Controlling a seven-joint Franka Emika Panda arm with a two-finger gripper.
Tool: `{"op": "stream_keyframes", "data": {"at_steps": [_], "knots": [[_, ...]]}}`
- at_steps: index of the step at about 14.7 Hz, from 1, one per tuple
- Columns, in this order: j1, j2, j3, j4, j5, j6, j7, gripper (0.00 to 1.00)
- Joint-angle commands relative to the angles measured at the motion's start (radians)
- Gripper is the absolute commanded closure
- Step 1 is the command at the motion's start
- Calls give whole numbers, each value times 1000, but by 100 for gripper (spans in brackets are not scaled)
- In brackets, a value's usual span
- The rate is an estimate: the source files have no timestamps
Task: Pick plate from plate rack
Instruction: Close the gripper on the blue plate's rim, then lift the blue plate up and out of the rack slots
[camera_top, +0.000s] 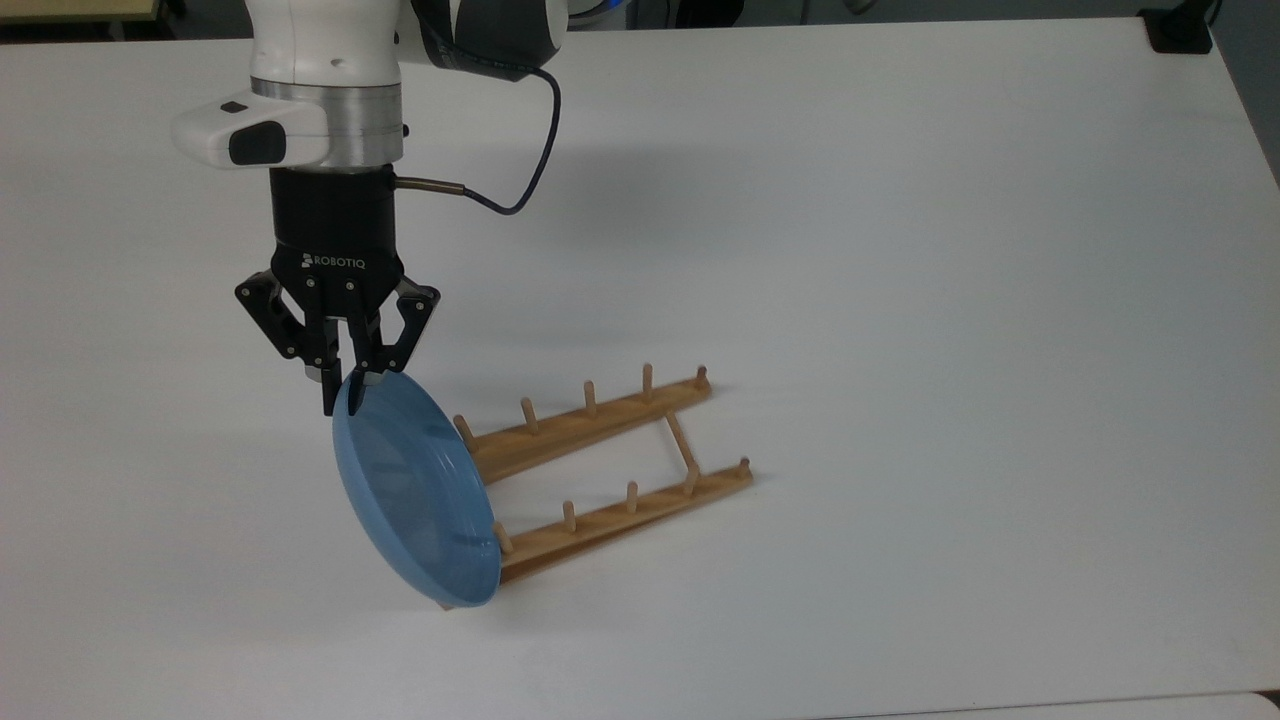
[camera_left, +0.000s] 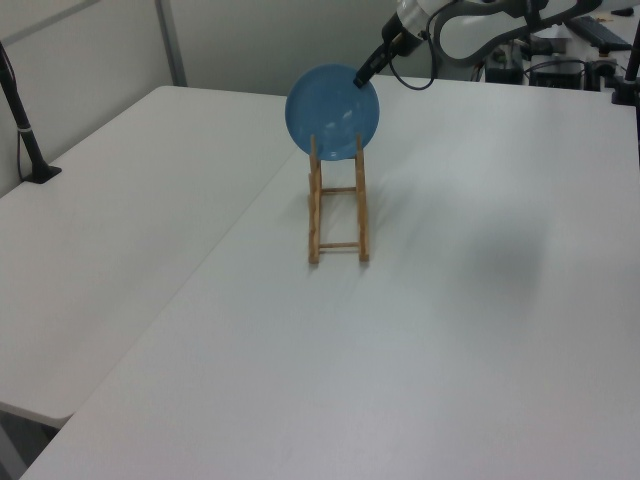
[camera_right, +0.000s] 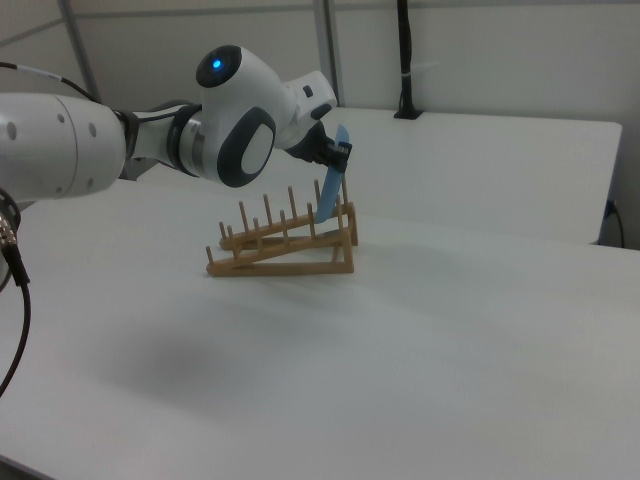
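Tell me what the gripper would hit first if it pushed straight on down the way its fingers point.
The gripper is shut on the plate at its upper rim, so the plate is already in the way. Beyond it lies the plate rack, probably next, though depth is unclear.
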Motion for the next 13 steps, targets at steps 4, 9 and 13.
{"op": "stream_keyframes", "data": {"at_steps": [4, 9, 13], "knots": [[-20, -56, 2, 5, 21, 1, -19, 100], [-38, -146, 5, 6, 77, -161, -8, 100], [-46, -234, 3, 6, 135, -547, -15, 100]]}}
